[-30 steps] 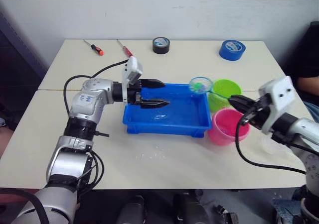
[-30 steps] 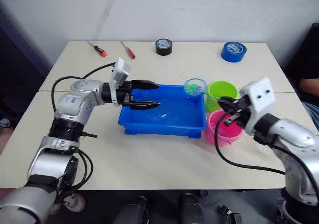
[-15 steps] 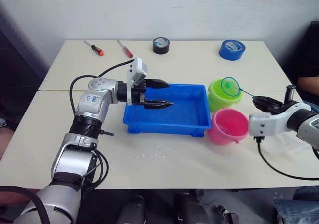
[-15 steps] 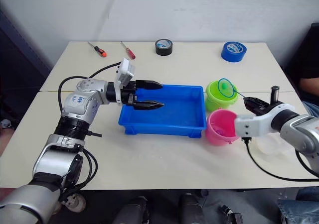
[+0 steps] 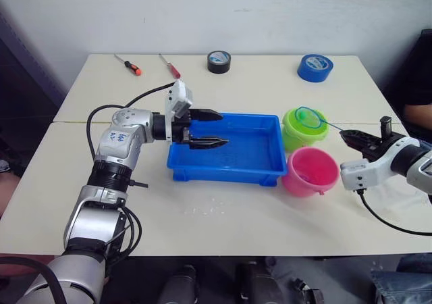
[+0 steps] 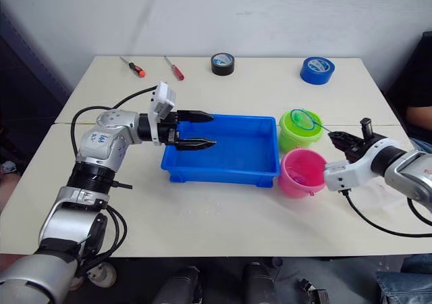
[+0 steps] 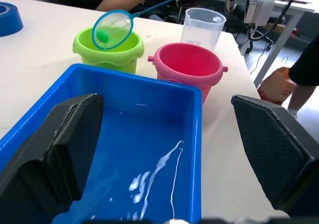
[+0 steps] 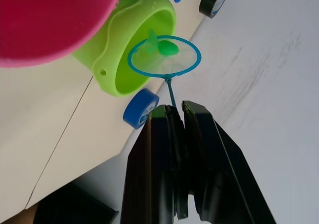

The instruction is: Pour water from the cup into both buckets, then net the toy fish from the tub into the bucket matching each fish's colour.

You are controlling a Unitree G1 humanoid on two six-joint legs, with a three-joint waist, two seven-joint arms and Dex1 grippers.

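You face plain white wall [image 5: 270,13], faint scuffs on it. Dark panel [image 5: 20,54] runs down your left edge. Two cream tables [image 5: 256,81] pushed together, seam [image 5: 101,122] crossing left to right. Even, soft light, no hard shadows. Floor [image 6: 216,280] below near edge dark. In left wrist view you see desks [image 7: 279,0] beyond table, light grey floor [image 7: 264,55] beside them, cables hanging. Person [image 5: 418,81] sits at your right edge.
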